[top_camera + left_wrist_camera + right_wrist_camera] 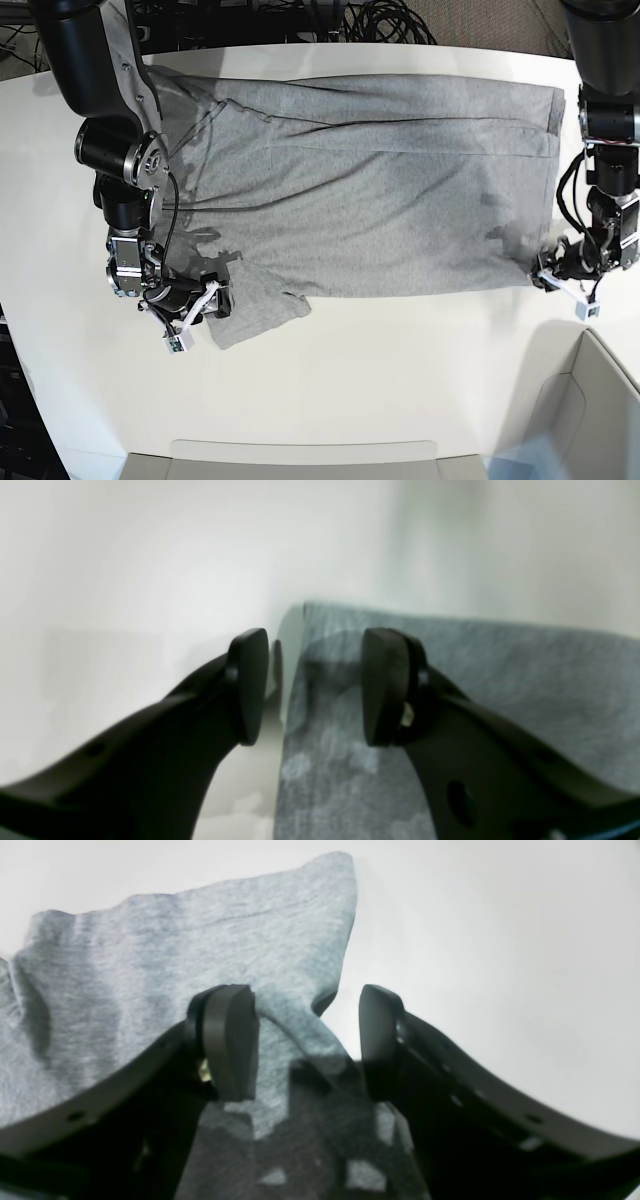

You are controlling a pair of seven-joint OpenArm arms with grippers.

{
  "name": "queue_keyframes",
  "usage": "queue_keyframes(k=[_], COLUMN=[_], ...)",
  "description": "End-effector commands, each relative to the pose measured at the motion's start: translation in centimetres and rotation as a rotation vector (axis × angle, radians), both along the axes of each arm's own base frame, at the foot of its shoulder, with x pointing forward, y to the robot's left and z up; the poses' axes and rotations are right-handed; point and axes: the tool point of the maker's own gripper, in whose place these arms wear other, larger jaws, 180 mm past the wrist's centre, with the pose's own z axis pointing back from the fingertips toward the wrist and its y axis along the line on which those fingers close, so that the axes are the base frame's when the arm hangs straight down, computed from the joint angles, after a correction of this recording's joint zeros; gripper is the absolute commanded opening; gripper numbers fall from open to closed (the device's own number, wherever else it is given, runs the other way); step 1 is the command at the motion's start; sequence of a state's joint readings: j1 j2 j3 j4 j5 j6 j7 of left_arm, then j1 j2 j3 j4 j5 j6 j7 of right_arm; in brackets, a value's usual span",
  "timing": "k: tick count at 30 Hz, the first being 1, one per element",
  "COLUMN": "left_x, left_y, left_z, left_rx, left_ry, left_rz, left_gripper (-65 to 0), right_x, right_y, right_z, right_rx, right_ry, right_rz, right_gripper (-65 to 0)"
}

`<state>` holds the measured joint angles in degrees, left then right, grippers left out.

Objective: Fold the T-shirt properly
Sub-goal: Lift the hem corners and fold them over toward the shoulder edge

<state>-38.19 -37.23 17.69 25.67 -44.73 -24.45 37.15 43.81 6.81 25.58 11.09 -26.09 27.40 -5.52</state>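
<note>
Both sets of jaws stand open, holding nothing; the right gripper straddles the loose sleeve at lower left, the left gripper the hem corner at lower right; the T-shirt lies across the bench; closing unevenly risks a skewed fold.
</note>
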Motion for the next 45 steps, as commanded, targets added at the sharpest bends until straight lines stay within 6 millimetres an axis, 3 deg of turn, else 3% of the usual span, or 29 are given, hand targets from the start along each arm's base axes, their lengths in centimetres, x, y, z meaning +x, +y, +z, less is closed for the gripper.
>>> queue_keyframes(k=[1,7,11,13,18,20,26,30,32,37,42,45], left_x=[1.7,0.9,1.3,1.3,1.7,1.7,2.3,1.4,1.8,0.9,-0.5,-1.2], left_y=[0.3,-1.9,-2.7,-2.6,-2.1,-2.0,-1.0,-1.0,-1.4,-2.2,-0.9,-1.2], left_z=[1.8,-0.2,-0.4,-0.4,0.3,0.5,1.8,1.1,1.8,2.5,3.8,4.2], left_rx=[-0.003,0.021,0.015,0.016,-0.008,-0.021,-0.072,-0.09,-0.078,-0.036,-0.051,-0.042], left_ry=[-0.061,-0.003,-0.026,-0.028,-0.057,-0.062,-0.116,-0.079,-0.096,-0.097,-0.124,-0.125], left_rz=[0.002,-0.115,-0.12,-0.114,-0.074,-0.06,0.006,0.009,-0.02,-0.102,-0.071,-0.095], left_gripper=[-34.5,-34.5,-35.3,-40.6,-65.0,-65.0,-65.0,-65.0,-65.0,-65.0,-65.0,-65.0], right_x=[-0.1,-0.1,-0.1,-0.1,0.7,1.8,3.8,4.5,4.8,4.3,3.3,2.3], right_y=[-0.8,-0.6,-0.4,-0.4,-0.4,-0.8,0.1,0.5,0.5,0.2,0.0,1.3], right_z=[-0.1,-0.1,-0.2,-0.1,0.9,2.3,5.6,6.9,7.5,7.1,7.3,7.4], right_rx=[-0.044,-0.043,-0.047,-0.048,-0.043,-0.057,-0.072,-0.078,-0.083,-0.093,-0.116,-0.093], right_ry=[0.035,0.035,0.036,0.034,0.004,-0.039,-0.144,-0.18,-0.198,-0.209,-0.25,-0.264], right_rz=[0.01,0.013,0.02,0.022,0.013,0.01,0.021,0.025,0.023,0.017,0.021,0.083], right_gripper=[-32.3,-32.3,-32.8,-36.7,-57.8,-65.0,-65.0,-65.0,-65.0,-65.0,-65.0,-65.0])
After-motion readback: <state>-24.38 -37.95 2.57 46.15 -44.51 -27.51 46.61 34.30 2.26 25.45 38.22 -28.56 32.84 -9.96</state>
